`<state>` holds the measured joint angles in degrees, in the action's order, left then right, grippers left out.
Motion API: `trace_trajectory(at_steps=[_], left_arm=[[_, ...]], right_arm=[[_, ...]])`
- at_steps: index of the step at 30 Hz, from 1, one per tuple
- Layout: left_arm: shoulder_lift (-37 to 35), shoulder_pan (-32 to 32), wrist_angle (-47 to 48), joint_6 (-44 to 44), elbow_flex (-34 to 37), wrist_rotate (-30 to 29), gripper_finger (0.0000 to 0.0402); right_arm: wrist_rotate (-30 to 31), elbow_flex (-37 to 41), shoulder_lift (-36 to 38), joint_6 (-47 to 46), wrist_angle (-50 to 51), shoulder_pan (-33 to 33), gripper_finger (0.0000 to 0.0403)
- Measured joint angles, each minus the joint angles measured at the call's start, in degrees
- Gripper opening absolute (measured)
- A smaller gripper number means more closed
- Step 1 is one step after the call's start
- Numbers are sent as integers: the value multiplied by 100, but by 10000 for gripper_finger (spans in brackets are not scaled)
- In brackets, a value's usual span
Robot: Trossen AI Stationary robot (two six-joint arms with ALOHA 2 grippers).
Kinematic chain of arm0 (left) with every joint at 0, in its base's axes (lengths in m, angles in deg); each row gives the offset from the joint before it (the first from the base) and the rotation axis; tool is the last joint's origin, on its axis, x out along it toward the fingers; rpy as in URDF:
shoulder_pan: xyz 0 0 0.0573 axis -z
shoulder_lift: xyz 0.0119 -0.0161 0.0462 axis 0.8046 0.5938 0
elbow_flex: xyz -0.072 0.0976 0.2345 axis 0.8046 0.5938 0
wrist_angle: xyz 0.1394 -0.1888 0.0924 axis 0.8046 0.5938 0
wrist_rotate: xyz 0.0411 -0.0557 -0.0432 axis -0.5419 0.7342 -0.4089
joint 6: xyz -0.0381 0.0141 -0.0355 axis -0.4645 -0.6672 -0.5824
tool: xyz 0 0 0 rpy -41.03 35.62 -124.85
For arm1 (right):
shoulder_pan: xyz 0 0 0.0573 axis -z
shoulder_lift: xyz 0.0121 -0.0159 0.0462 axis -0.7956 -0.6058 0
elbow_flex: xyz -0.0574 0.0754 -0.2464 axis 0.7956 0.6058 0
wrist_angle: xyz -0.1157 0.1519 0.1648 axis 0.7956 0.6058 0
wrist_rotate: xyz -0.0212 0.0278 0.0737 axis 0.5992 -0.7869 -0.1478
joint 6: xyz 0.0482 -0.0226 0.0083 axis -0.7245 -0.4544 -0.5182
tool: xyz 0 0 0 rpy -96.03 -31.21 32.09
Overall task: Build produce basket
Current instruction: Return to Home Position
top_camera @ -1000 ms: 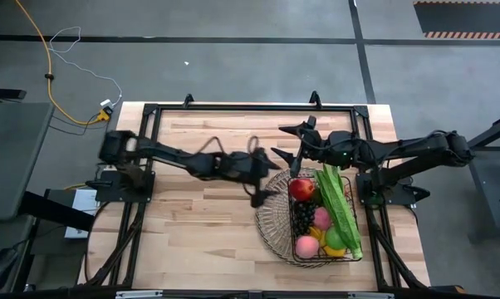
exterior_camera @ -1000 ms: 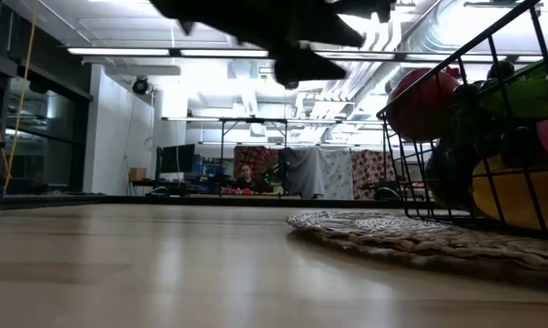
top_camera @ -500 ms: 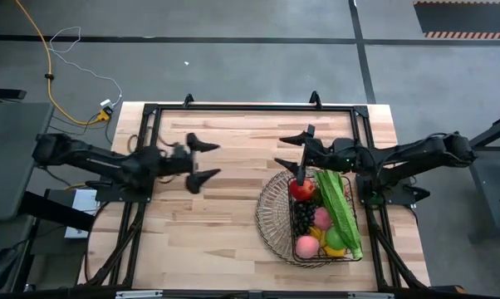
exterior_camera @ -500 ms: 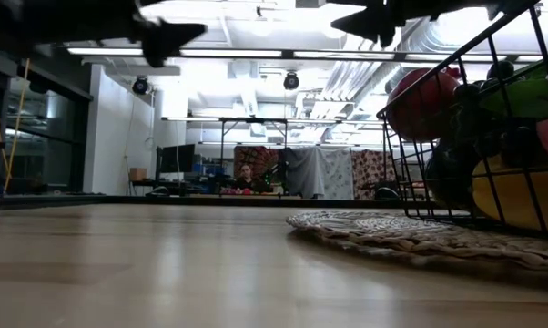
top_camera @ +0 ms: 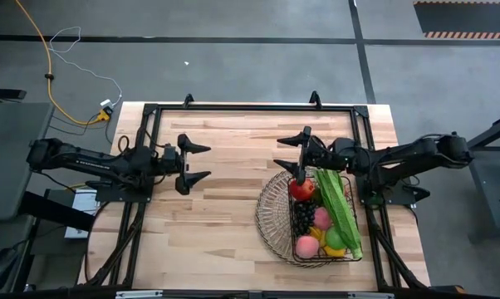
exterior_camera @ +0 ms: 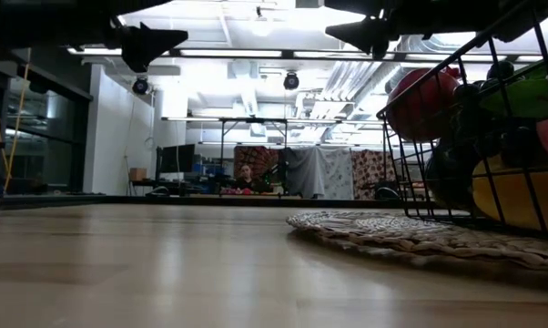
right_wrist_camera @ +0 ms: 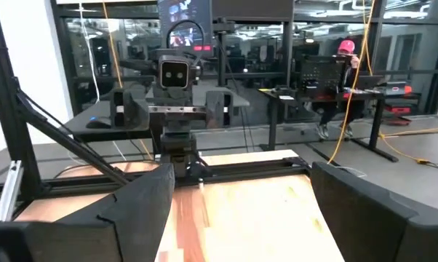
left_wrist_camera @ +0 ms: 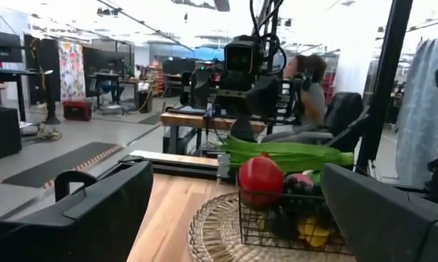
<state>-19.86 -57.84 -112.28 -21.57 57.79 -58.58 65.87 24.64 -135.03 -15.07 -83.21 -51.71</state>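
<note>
The basket (top_camera: pixel 267 218) sits filled with produce (top_camera: pixel 321 218) on the right side of the tabletop (top_camera: pixel 208 237). The right end effector (top_camera: pixel 288 156), spread and empty, hovers by its rim. The left end effector (top_camera: pixel 195 161), spread too, hangs well apart to the left.

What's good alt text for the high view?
A dark wire basket filled with toy produce sits on the right half of a wooden table. The left claw hangs open over the table's left side; the right claw hangs open beside the basket's rim.

You have one dark wire basket (top_camera: pixel 271 218). It holds two pink round peaches (top_camera: pixel 306 246), one red round fruit (top_camera: pixel 301 189).
</note>
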Motion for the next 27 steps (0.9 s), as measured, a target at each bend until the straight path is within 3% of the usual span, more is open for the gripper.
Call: trace_trajectory(at_steps=[3,8,14,20,27], left_arm=[[-1,0,67,92,0,-71,381],[-382,-145,769,327,0,-881,367],[-1323,-613,1657,303,158,-545,308],[-2167,-1012,1661,254,698,111,201],[-2756,-1357,2252,104,745,310,19]], right_arm=[[0,0,0,0,4,23,314],[0,0,0,0,36,24,314],[2,0,0,-6,97,24,314],[15,0,0,-110,97,24,314],[15,-2,0,-111,97,24,314]])
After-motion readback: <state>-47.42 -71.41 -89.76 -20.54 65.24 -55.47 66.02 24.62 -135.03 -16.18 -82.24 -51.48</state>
